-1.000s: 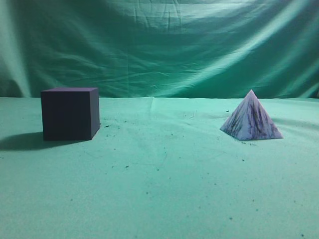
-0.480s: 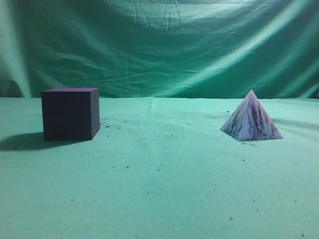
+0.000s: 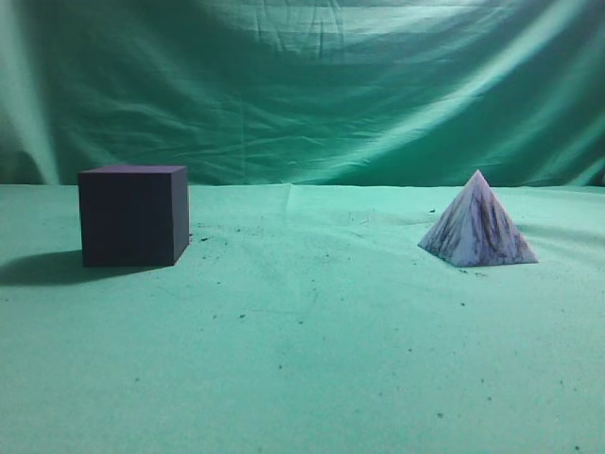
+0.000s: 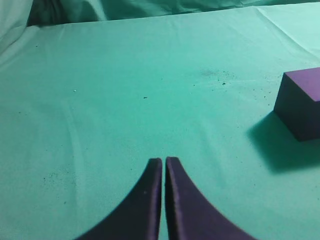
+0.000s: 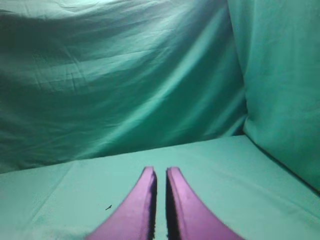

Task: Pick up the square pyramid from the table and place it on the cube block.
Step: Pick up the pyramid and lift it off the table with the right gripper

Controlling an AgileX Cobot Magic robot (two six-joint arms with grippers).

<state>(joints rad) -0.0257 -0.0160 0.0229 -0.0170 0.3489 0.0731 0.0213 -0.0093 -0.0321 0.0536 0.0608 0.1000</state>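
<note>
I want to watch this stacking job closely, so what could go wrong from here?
The square pyramid has sloped faces narrowing to a point, so shut fingers could slide up and off it. The right gripper faces only cloth; the pyramid is outside its camera view, so the approach may miss. The cube block top looks about as wide as the pyramid's base, so an off-centre placement could tip.

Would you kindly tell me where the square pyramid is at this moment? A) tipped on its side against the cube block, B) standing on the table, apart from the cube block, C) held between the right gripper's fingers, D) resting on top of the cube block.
B: the square pyramid stands upright on the table, well clear of the cube block.
</note>
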